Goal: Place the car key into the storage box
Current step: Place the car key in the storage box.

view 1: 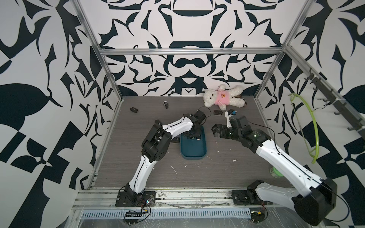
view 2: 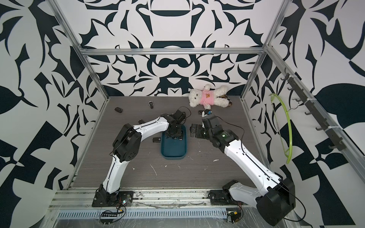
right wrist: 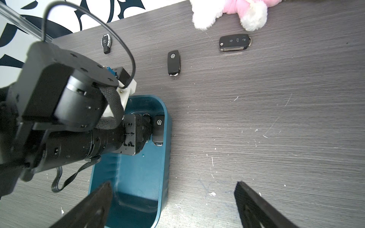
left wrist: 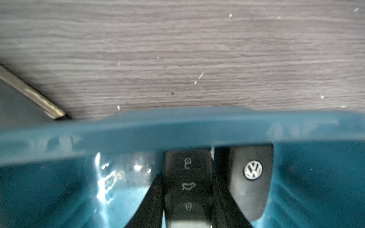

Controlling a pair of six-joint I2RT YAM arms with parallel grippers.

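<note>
- The table (view 1: pixel 227 173) is a dark grey wood-grain board, scratched and dotted with white flecks.
- Walls (view 1: pixel 189 23) in a bold black-and-white pattern close it in on three sides, braced by an aluminium frame (view 1: pixel 189 51).
- The storage box (view 1: pixel 194 152) sits near the middle of the table, its long side running front to back.
- The left gripper (left wrist: pixel 187 177) reaches into the box's far end. Its fingers (left wrist: pixel 156 197) are clamped on both sides of the car key (left wrist: pixel 188 189), which is inside the box just beside a second fob (left wrist: pixel 251 177).
- The right gripper (right wrist: pixel 173 183) hovers beside the box, jaws spread wide and holding nothing.
- A teddy bear (view 1: pixel 221 97) in a pink top lies at the far edge, with a loose key (view 1: pixel 217 113) near it.
- A flip key (view 1: pixel 134 109) and a slim key (view 1: pixel 166 104) lie toward the far left.
- A green hanger (view 1: pixel 317 138) hangs from a hook rail (view 1: pixel 335 101) on the right wall.
</note>
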